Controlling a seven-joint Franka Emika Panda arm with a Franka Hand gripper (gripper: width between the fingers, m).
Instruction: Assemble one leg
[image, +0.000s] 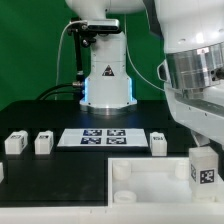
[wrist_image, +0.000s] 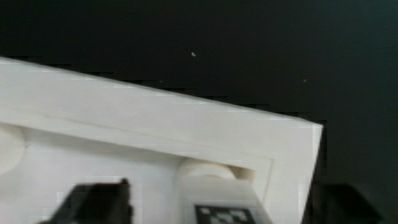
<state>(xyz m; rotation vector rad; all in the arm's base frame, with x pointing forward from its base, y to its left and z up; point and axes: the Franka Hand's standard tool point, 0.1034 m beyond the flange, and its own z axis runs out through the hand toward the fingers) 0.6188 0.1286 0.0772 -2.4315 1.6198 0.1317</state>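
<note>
One leg (image: 203, 168), a small white block with a square marker on its face, stands upright at a corner of the large white tray (image: 150, 180) at the exterior view's right, under the arm. In the wrist view the same leg (wrist_image: 222, 195) stands on the tray's corner (wrist_image: 160, 130) between my gripper's (wrist_image: 228, 205) two dark fingers (wrist_image: 98, 202). The fingers are wide apart and a gap shows on each side of the leg. The gripper is open and touches nothing. Part of one finger shows in the exterior view.
Three more legs lie on the black table: two at the left (image: 14, 143) (image: 43, 143) and one (image: 158, 143) beside the marker board (image: 103, 137). The arm's base (image: 105, 85) stands behind the board. A round stud (image: 122, 171) shows on the tray.
</note>
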